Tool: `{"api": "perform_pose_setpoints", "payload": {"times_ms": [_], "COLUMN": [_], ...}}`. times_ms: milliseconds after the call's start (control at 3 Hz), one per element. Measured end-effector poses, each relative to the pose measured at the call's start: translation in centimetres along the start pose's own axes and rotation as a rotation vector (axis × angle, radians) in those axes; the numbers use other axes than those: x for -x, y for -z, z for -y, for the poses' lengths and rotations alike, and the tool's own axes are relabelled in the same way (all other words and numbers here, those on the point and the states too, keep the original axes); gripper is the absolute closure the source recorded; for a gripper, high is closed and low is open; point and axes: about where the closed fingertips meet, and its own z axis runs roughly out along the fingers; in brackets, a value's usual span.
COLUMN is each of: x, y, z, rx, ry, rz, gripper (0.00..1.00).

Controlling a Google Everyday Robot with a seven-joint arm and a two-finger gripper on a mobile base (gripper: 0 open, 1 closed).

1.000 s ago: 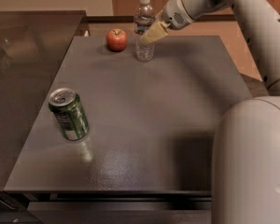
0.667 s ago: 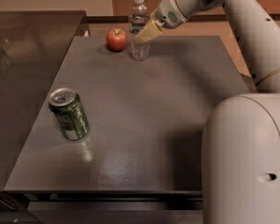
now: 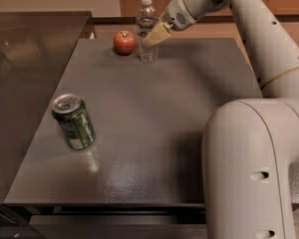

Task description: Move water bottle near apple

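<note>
Grey table (image 3: pixel 154 133), water bottle (image 3: pixel 146 20) upright just beside apple (image 3: pixel 124 42), gripper (image 3: pixel 150 37) at far edge, jaws opening at bottle

Dark grey table top (image 3: pixel 154 133), matte and faintly speckled, with a pale sheen toward the front edge. On it sits the green metal drink can (image 3: pixel 74 122), darker green markings down its side and a silver lid. At the back is the small round red apple (image 3: pixel 124 42), with a yellowish patch on its face. Just beside it stands the slim clear plastic water bottle (image 3: pixel 146 21), white cap on top and a dark band round its upper body. The gripper (image 3: pixel 147 38) is at the back of the table, its tan fingers (image 3: pixel 157 34) opening at the bottle. Behind them comes the glossy off-white robot arm (image 3: pixel 269 44), dotted with small dark holes and ringed by a thin yellowish line.
</note>
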Motion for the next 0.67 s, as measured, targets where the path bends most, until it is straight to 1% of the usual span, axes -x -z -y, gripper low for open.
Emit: {"api": "perform_pose_setpoints", "payload": {"times_ms": [333, 667], "x": [-0.08, -0.04], "y": [-0.13, -0.49], "z": [0.07, 0.06], "rx": [0.018, 0.021], "ry": [0.006, 0.006], "rz": [0.011, 0.011], "gripper": [0.36, 0.13]}}
